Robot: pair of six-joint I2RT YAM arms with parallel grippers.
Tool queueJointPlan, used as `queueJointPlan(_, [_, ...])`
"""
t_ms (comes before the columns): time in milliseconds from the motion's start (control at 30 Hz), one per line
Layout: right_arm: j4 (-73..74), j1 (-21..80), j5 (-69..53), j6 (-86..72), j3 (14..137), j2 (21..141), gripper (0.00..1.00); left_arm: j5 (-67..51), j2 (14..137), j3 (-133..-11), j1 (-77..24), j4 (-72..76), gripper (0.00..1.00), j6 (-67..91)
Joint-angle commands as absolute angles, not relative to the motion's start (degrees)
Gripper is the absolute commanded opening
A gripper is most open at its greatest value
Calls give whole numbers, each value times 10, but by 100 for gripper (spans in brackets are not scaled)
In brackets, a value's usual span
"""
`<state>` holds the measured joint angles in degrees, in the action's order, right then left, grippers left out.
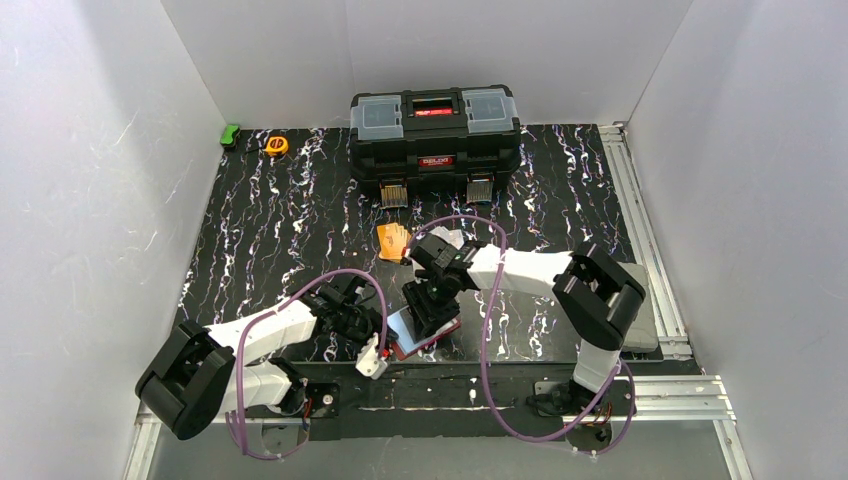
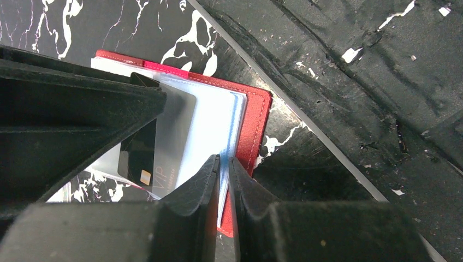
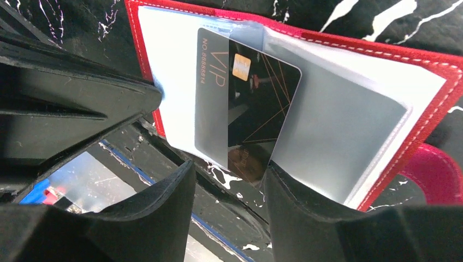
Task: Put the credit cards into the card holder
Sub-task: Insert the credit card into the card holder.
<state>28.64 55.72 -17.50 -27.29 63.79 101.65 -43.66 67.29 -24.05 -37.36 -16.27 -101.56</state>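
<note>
White walls close in three sides of the cell, and the floor of it is a black table mat streaked with white veins. At the far edge stands a big black plastic toolbox with two clear-lidded trays on top and a red label. Two white arms with black joints and purple cables reach in from the near edge, the left arm and the right arm, and meet near the middle of that edge. There a small red folding card holder lies open on the mat, its greyish clear pocket leaves facing up and its rounded snap tab off to one side. The left gripper has its jaws drawn narrow, pinching the edge of one clear leaf. The right gripper stands with its jaws apart around the free end of a thin dark card printed "VIP" with a gold chip, which sits partway among the leaves. Farther up the mat lies a fanned pile of orange cards, with pale cards just beside it, partly hidden by the right arm. In the far left corner sit a yellow round tape measure and a small green object.
</note>
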Motion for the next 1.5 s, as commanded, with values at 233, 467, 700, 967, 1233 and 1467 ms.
queueJointPlan(233, [273, 569, -210, -235, 666, 1033, 54, -452, 676, -234, -378, -155, 10, -1007])
queueJointPlan(467, [272, 559, -162, -234, 675, 1026, 55, -449, 667, -230, -378, -160, 9, -1004])
queueJointPlan(700, [231, 551, -137, -250, 675, 1037, 56, -448, 657, -226, -377, -175, 8, -1009])
queueJointPlan(967, [222, 550, -132, -248, 695, 1052, 56, -446, 656, -226, -377, -182, 7, -1016])
queueJointPlan(1233, [209, 552, -164, -255, 708, 1073, 55, -445, 660, -226, -377, -182, 7, -1018])
queueJointPlan(1467, [213, 567, -166, -251, 721, 1076, 54, -446, 663, -224, -378, -182, 7, -1021])
